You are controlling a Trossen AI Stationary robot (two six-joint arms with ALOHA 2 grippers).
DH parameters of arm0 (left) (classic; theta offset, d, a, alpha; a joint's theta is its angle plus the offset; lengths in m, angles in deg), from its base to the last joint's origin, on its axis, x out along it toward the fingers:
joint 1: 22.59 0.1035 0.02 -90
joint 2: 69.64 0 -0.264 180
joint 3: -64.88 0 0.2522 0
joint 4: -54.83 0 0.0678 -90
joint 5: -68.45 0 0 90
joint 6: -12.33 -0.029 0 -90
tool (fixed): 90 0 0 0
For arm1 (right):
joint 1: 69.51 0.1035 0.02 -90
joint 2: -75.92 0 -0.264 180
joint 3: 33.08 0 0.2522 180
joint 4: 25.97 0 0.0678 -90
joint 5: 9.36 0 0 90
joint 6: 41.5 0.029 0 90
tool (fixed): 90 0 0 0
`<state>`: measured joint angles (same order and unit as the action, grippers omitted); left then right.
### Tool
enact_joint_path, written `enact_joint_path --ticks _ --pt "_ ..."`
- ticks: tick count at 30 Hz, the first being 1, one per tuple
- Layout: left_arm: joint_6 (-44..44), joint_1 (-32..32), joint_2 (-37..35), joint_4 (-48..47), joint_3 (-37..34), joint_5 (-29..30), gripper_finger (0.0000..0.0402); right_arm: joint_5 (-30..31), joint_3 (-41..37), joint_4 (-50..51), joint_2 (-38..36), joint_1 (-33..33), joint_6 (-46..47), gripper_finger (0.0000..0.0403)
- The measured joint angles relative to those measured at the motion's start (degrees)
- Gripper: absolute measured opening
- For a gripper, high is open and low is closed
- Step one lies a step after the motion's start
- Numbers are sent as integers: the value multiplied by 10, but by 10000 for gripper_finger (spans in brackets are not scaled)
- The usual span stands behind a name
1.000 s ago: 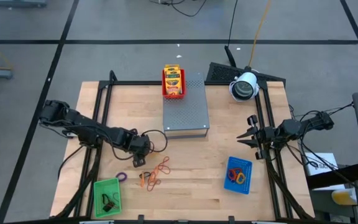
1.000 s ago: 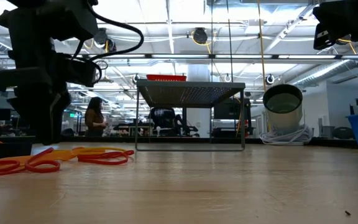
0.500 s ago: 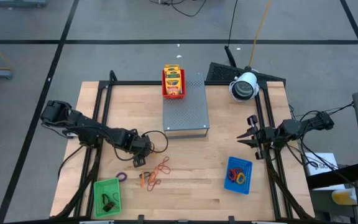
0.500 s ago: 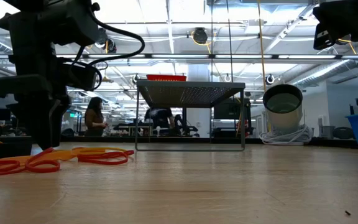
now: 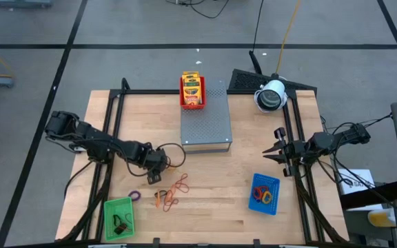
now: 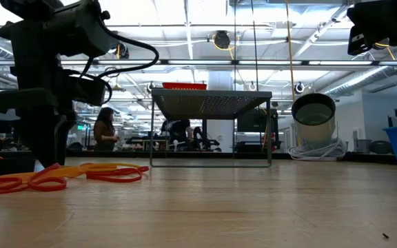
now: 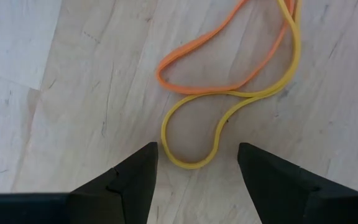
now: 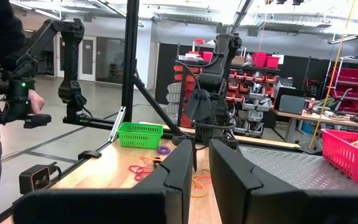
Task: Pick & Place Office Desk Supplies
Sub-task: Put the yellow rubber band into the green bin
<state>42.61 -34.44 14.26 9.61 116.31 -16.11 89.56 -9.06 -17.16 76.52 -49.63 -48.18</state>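
Loose rubber bands lie in a small heap on the wooden table, orange and red ones plus a purple one. My left gripper hangs just behind the heap, pointing down and open. In its wrist view the fingers stand on either side of the rounded end of a yellow band without touching it. An orange band lies just beyond. In the low view the gripper is just above the bands. My right gripper waits at the table's right edge, shut and holding nothing.
A grey perforated platform stands at the far middle with a red tray of crayon packets on it. A green tray with dark clips sits near left. A blue tray with bands sits near right. A white roll stands far right.
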Motion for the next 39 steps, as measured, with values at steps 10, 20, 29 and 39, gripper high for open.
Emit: enact_joint_path --ticks 10,20,29,39 --pt "-16 16 0 0 -1 -23 237 0 0 0 0 0 0 45" --pt "-12 16 0 1 -1 -31 236 0 0 0 0 0 0 45" --pt "-2 16 0 0 -2 -29 164 0 0 0 0 0 0 45" --pt "37 17 0 -3 -2 -28 8 0 0 0 0 0 0 45"
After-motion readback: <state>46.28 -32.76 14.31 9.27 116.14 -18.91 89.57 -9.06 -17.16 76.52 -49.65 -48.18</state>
